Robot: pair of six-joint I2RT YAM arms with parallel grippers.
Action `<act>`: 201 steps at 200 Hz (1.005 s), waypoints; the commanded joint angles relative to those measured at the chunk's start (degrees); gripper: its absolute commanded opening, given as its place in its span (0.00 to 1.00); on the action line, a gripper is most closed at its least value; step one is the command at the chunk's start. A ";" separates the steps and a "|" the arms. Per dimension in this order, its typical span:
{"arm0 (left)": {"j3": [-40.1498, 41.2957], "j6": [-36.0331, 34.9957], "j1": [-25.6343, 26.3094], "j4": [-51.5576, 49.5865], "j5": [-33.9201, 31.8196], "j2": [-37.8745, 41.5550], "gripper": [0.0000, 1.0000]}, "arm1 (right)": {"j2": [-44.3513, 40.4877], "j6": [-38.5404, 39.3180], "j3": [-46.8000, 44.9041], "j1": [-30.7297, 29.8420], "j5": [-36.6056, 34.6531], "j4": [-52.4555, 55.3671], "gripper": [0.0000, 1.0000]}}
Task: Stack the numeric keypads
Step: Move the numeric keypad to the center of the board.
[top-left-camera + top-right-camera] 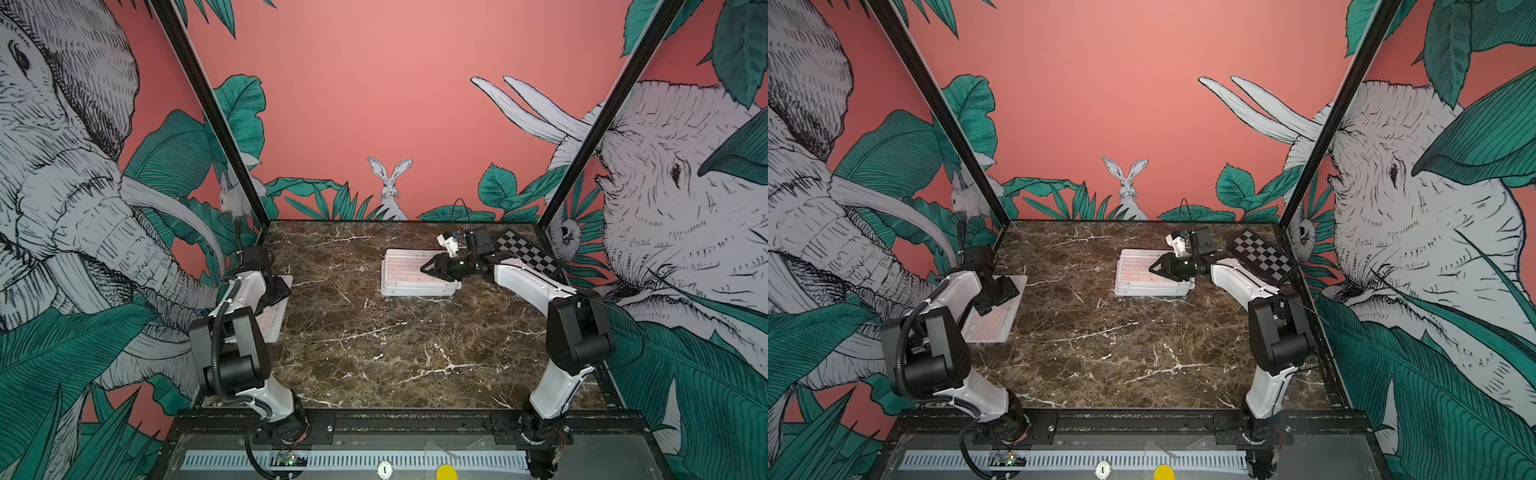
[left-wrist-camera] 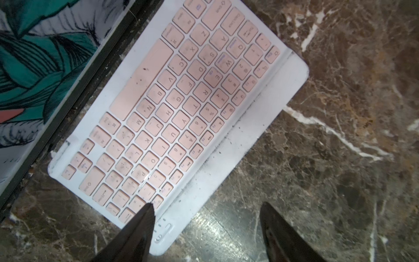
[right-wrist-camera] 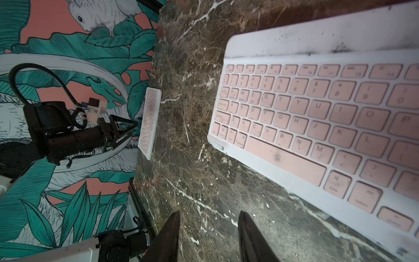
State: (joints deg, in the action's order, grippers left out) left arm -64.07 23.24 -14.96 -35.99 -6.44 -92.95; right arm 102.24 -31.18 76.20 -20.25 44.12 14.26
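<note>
**Lone keypad** (image 1: 992,324): pink keys, white frame, flat on the table (image 1: 1121,357). It sits at the left edge of the marble, middle-left of frame in both top views. Its long axis runs up-frame, alongside the black frame rail (image 2: 68,95), and the spacebar side lies just beside that rail.

**Stack** (image 1: 409,286): centre of frame, slightly right, well apart from the lone keypad. A pink-keyed board is on top, with several white edges beneath; the count is not readable.

**Left gripper** (image 2: 208,211): the nearer arm, hanging over the upper end of the lone keypad.
- Jaws are apart and hold nothing.
- In the left wrist view, one finger (image 2: 145,220) overlies the keys by the short end.
- The other finger (image 2: 278,226) is over bare marble, beyond the long edge with the white bar.
- You have the keypad off to one side of the claw, not centred. I cannot tell whether it touches.

**Right gripper** (image 1: 428,268): over the right part of the stack, jaws apart and empty.

**Checkered board** (image 1: 528,251): upper right of the marble; not yours.

**Judgement:** this looks like the last loose keypad. Grip across the short width; the rail side likely leaves little finger room.
</note>
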 commanded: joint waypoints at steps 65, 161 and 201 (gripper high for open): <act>-1.67 -1.52 -2.27 4.14 2.55 -8.65 0.74 | 4.43 0.39 8.28 -0.93 0.01 3.74 0.42; 1.68 -1.70 0.48 1.84 6.50 -9.70 0.72 | 3.77 0.33 7.61 -1.03 0.01 2.53 0.42; 4.24 -2.02 3.56 2.41 7.99 -8.66 0.72 | 1.51 1.03 5.28 -1.08 -0.66 2.53 0.42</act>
State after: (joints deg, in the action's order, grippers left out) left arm -63.00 21.37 -13.78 -31.05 -1.89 -102.28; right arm 106.87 -31.24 83.02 -21.02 44.07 17.72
